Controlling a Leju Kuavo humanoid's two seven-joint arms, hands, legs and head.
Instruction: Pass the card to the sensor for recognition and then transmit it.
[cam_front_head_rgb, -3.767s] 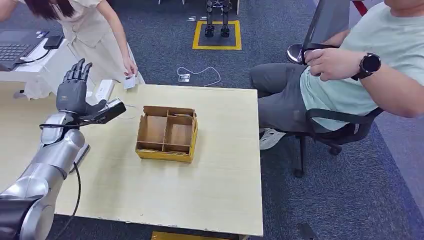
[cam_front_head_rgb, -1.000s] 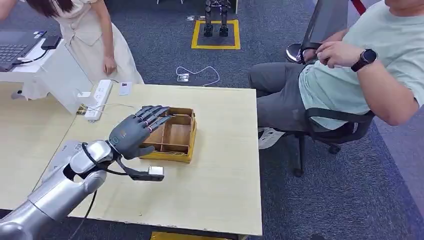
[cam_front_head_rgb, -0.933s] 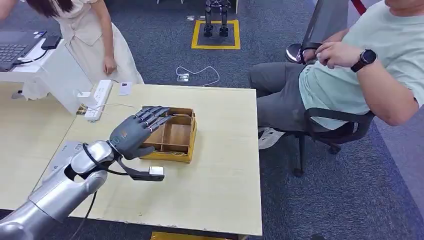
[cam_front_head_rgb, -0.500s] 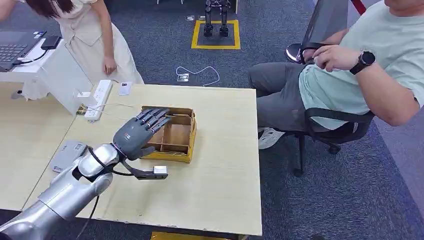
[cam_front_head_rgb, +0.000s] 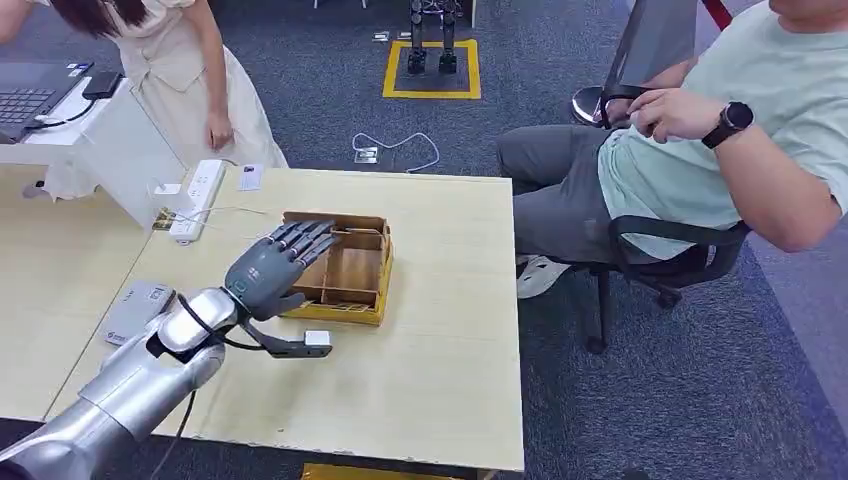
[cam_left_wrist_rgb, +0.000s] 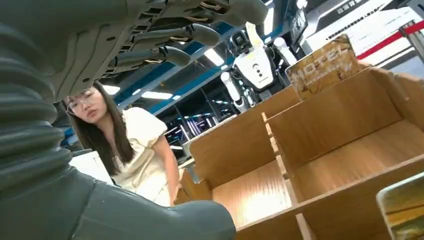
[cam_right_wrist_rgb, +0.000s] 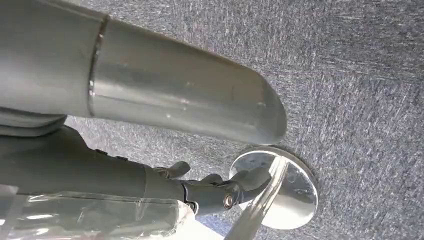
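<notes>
Hovering low over the near left part of a cardboard box (cam_front_head_rgb: 372, 312), the robot's left hand (cam_front_head_rgb: 272, 268) has its dark fingers stretched forward and apart, with nothing visible in its grasp. The left wrist view looks under those fingers (cam_left_wrist_rgb: 195, 34) into the box's bare brown compartments, with the thick thumb (cam_left_wrist_rgb: 165, 220) well apart from them. The box has four compartments and sits near the middle of a pale wooden counter (cam_front_head_rgb: 440, 380). A small white card (cam_front_head_rgb: 250, 178) lies flat at the counter's far edge, just beside a white power strip (cam_front_head_rgb: 198, 190) and well apart from the hand. A flat grey sensor (cam_front_head_rgb: 135, 312) rests on the counter to the left of the forearm. Whether another card already lies in the box cannot be told. The right hand (cam_right_wrist_rgb: 210, 187) hangs over grey carpet with its dark fingers seen from behind, and whether they are apart or together cannot be told. One person (cam_front_head_rgb: 180, 60) in a pale dress stands beyond the far corner, and another (cam_front_head_rgb: 720, 150) sits in a chair to the right. Judging from this, the hand is likely either finishing a drop or about to go for the card. To do it well, it should lift clear of the box walls, reach past the box, and pinch the thin card by its edge. The power strip's cable needs avoiding. The card should then be held flat and close over the sensor.
</notes>
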